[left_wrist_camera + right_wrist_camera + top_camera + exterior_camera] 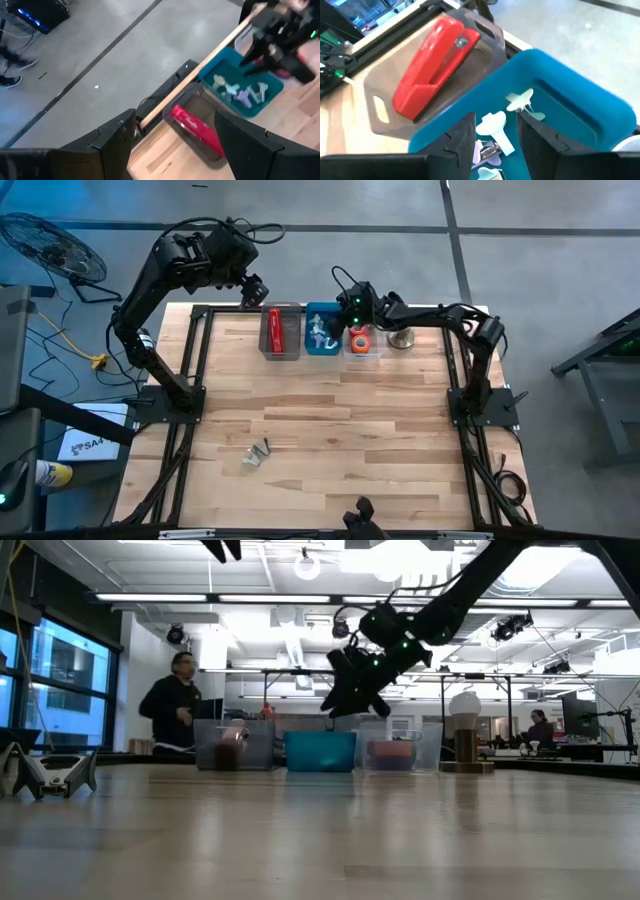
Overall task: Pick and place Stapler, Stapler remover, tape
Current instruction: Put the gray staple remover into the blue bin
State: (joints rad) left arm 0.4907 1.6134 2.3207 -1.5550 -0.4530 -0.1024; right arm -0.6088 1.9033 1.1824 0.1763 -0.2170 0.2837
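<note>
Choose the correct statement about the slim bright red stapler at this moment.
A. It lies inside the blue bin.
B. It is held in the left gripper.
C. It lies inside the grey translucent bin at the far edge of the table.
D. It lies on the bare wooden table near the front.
C: the slim bright red stapler lies in the grey translucent bin, beside the blue bin; the left gripper, open, holds nothing.

Floor fan [45,245], person [176,705] beyond table, white-topped stand [463,725]

The small metal pieces [256,454] lying on the table are too tiny to identify.
</note>
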